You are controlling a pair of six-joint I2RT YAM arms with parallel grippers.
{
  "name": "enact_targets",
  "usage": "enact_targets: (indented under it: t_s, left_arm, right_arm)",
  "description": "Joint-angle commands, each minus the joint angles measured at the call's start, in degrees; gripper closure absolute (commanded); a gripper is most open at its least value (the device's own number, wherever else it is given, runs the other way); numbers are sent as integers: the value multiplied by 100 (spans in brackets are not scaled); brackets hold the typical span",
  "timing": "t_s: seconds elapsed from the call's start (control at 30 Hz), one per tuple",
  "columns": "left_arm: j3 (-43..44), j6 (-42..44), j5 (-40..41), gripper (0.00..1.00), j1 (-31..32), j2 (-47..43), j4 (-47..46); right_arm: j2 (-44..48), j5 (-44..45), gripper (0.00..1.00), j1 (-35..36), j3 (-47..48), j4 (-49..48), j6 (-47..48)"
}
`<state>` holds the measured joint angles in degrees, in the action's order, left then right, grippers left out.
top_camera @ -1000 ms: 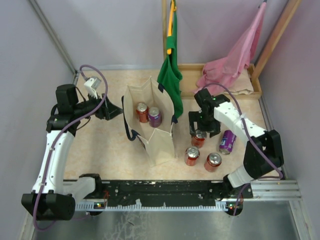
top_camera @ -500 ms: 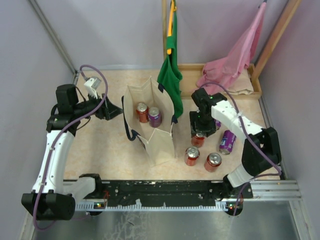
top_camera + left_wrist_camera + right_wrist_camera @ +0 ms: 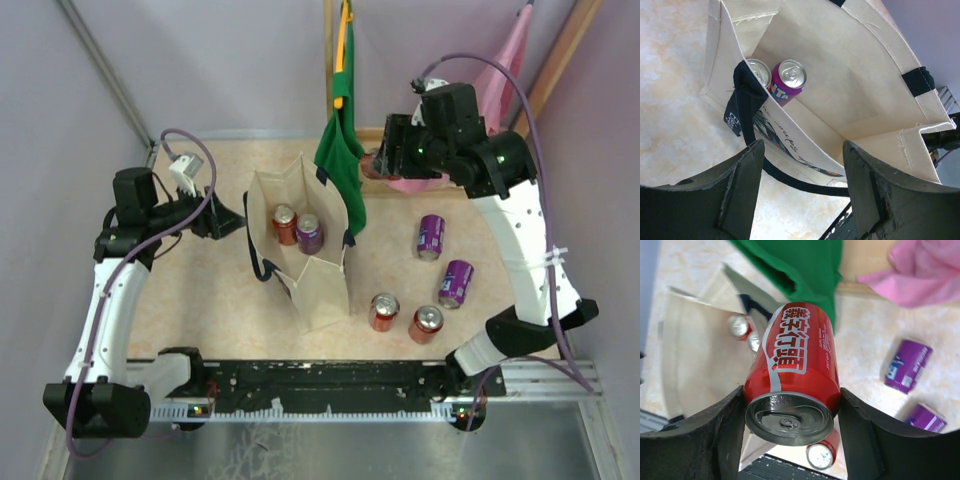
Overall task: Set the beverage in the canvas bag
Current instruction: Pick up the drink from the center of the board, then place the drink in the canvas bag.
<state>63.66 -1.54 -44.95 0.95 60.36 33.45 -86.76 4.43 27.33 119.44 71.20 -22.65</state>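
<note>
Moved since a second ago: my right pincer (image 3: 388, 158) is now riding high beside the green cloth (image 3: 340, 150), up off the counter (image 3: 200, 290).
Red can (image 3: 792, 370): the right pincer is clamping it, sideways.
Canvas bag (image 3: 318, 290): standing open, below and left of that pincer, two cans (image 3: 285, 222) sitting inside.
Left pincer (image 3: 802, 150): fingers apart, just outside the bag's wall.
I'm judging the carry underway, with lowering and release remaining.
Four loose cans (image 3: 431, 236) are lying beneath the right pincer.
</note>
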Motion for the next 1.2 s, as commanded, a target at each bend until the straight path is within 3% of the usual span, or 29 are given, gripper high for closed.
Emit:
enact_targets:
  t_s: [0.0, 0.17, 0.37, 0.53, 0.77, 0.93, 1.17]
  left_arm:
    - [33, -109, -6, 30, 17, -15, -182]
    - [7, -150, -12, 30, 15, 16, -233]
    - [83, -103, -1, 30, 18, 180, -265]
    - [454, 101, 156, 30, 14, 483, -80]
    - [1115, 143, 224, 30, 11, 1002, 382]
    - [1371, 233, 171, 30, 19, 1324, 459]
    - [1555, 177, 144, 30, 19, 1525, 464]
  right_arm:
    - [-67, -252, 100, 742, 761, -550, 88]
    - [-531, 151, 100, 1718, 1130, -836, 271]
    - [-1422, 180, 100, 2284, 1028, -808, 607]
    - [-2140, -37, 100, 2384, 1295, -843, 874]
    - [-3513, -362, 100, 2390, 3124, 196, 1100]
    - [-3366, -334, 100, 2394, 2470, 134, 1178]
    - [-3399, -196, 100, 2392, 2532, 527, 1368]
